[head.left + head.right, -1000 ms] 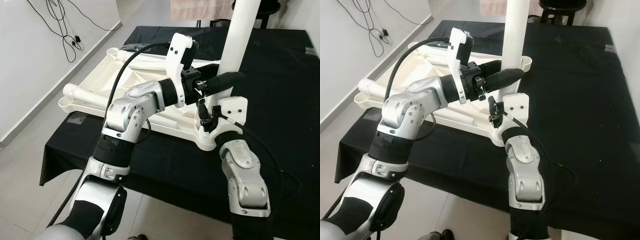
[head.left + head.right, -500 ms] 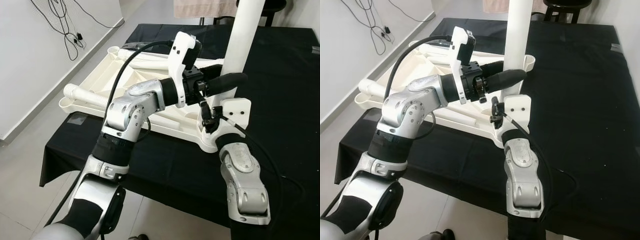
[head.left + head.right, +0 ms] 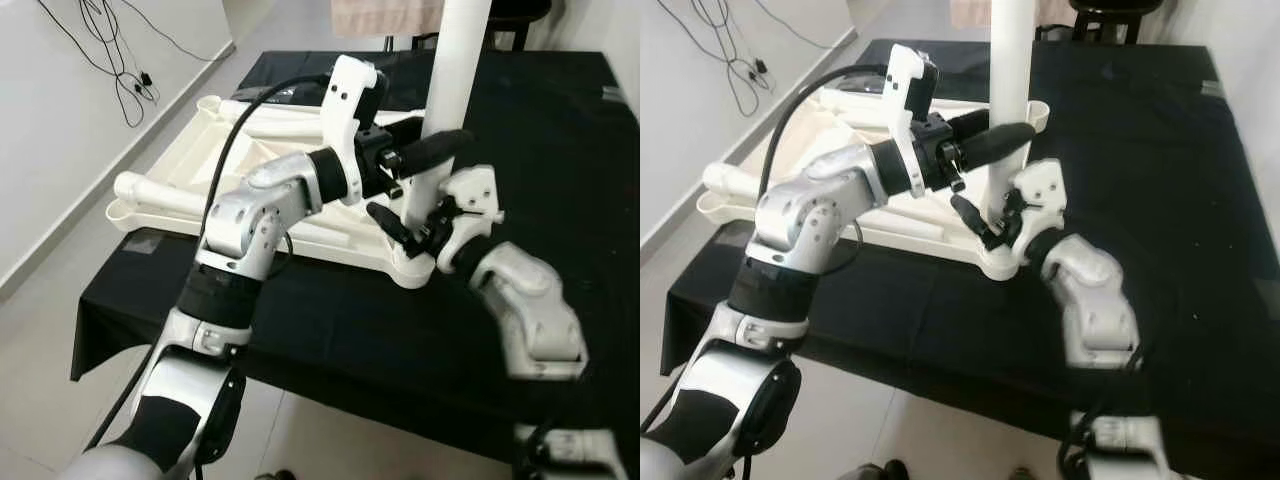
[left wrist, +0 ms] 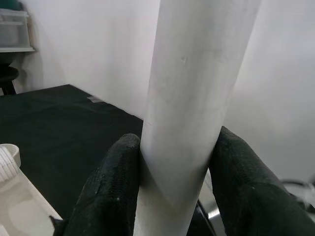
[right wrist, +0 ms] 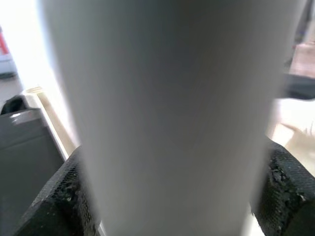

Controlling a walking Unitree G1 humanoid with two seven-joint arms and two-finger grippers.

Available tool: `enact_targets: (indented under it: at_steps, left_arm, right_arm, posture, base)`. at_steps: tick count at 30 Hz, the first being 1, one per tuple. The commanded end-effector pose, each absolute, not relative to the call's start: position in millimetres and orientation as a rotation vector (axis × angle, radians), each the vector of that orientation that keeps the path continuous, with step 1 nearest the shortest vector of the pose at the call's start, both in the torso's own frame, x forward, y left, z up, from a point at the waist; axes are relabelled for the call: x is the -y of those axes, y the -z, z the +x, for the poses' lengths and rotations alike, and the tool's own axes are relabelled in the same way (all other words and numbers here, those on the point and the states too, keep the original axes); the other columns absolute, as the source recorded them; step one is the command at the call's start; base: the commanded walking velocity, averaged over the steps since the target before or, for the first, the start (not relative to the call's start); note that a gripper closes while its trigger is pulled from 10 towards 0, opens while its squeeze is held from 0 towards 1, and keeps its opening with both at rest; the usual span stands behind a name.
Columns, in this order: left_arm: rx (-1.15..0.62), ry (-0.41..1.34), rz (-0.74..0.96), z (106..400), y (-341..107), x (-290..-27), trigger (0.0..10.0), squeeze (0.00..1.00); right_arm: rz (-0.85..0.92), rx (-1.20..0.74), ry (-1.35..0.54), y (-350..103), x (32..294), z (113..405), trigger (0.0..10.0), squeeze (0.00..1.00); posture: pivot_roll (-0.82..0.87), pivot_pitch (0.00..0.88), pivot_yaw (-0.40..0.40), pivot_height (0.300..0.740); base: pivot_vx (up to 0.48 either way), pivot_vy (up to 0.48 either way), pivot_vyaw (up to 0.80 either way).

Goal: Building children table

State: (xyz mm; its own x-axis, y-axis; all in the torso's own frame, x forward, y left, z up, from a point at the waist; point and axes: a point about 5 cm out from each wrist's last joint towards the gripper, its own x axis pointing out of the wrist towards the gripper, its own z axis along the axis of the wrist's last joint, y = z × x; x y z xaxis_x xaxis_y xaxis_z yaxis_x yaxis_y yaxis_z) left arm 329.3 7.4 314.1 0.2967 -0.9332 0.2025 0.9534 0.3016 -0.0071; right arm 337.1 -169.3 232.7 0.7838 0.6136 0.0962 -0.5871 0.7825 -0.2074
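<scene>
Leg (image 3: pixel 455 60), plain white tube, stands upright in tabletop (image 3: pixel 250 165) corner.

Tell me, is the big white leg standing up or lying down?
Standing up. The white leg rises straight from the corner of the upside-down tabletop, with the left gripper clamped on it and the right gripper open around it.

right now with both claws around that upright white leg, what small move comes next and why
Probably a short twist of the tall white cylindrical table leg to seat it. It stands upright in the corner socket of the upturned white plastic tabletop; the left claw clamps it higher up and the right claw is open around it near its base.
</scene>
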Motion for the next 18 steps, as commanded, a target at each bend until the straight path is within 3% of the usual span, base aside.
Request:
enact_targets:
  at_steps: [1, 4, 5, 6, 18]
  left_arm:
    - [0.134, 1.332, -0.125, 321.7, -307.0, 4.2, 0.0, 0.00]
    - [0.134, 1.335, -0.126, 321.1, -307.2, 4.9, 0.0, 0.00]
    - [0.134, 1.336, -0.126, 320.9, -307.2, 5.0, 0.0, 0.00]
    - [0.134, 1.336, -0.127, 320.7, -307.1, 5.0, 0.0, 0.00]
    - [0.143, 1.328, -0.120, 320.4, -307.8, 4.2, 0.0, 0.00]
  right_arm:
    - [-0.173, 0.164, -0.828, -233.0, 149.8, 340.3, 10.0, 0.00]
    - [-0.200, 0.140, -0.923, -230.8, 144.7, 346.1, 10.0, 0.00]
    - [-0.194, 0.136, -0.932, -230.5, 144.2, 349.7, 4.5, 0.00]
    - [-0.181, 0.137, -0.938, -230.9, 143.7, 353.0, 0.0, 0.00]
    - [-0.153, 0.135, -1.005, -228.5, 146.2, 363.5, 0.0, 0.00]
  posture:
    - [-0.03, 0.149, 0.105, 0.740]
    - [-0.03, 0.151, 0.103, 0.740]
    - [-0.02, 0.152, 0.100, 0.740]
    - [-0.02, 0.152, 0.099, 0.740]
    - [-0.02, 0.161, 0.094, 0.740]
  base:
    - [0.000, 0.000, 0.00]
    - [0.000, 0.000, 0.00]
    - [0.000, 0.000, 0.00]
    - [0.000, 0.000, 0.00]
    - [0.000, 0.000, 0.00]
